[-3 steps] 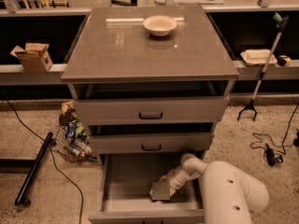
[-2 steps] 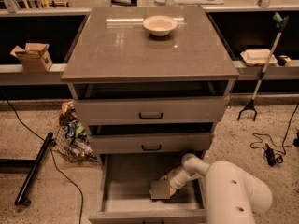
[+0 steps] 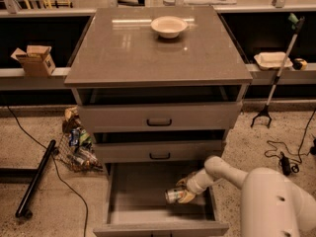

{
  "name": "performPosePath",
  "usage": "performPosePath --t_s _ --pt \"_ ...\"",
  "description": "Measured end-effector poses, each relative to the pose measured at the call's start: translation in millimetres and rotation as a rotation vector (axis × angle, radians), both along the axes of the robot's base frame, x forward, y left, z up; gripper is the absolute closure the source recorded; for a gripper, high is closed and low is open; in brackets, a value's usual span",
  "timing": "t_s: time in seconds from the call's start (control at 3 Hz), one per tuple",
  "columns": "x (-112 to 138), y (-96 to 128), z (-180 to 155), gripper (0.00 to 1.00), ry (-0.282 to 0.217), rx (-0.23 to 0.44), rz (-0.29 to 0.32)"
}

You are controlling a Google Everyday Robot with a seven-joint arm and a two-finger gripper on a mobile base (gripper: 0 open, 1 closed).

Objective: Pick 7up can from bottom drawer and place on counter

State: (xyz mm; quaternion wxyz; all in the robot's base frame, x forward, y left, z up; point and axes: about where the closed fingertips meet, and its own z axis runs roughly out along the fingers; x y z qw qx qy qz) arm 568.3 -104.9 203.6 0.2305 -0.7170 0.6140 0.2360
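Bottom drawer (image 3: 136, 191) standing open at the foot of the cabinet, its flat grey floor bare across the left half. Over the right half, the gripper (image 3: 180, 194), at the end of a white arm (image 3: 223, 168) reaching down from the lower right and crossing above the drawer's right wall. Jaws closed on the 7up can (image 3: 173, 196): one cream finger (image 3: 183, 182) above it, the other beneath, the can clamped between them. Can lying on its side, silver end turned left toward the middle of the drawer, the other end buried in the gripper. Resting on the drawer floor or just clear of it: cannot tell. Directly above, two grey drawers with black bar handles (image 3: 159, 122), and on top of these the counter (image 3: 128, 53), glossy and grey-brown, well apart from the can. On the counter, near its back edge, a cream bowl (image 3: 169, 26). On the speckled floor left of the cabinet, a heap of litter (image 3: 76, 144) and a black pole (image 3: 35, 179).
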Motion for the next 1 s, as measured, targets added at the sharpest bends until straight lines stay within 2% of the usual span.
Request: performPosePath --t_s 0.33,0.67,1.0 --pt "1.4 -18.1 69.3 1.0 -0.04 -0.024 -0.01" --pt "2.4 -18.2 73.2 1.0 -0.044 -0.021 -0.006" --pt "8.6 -18.8 98.0 1.0 -0.068 0.0 0.024"
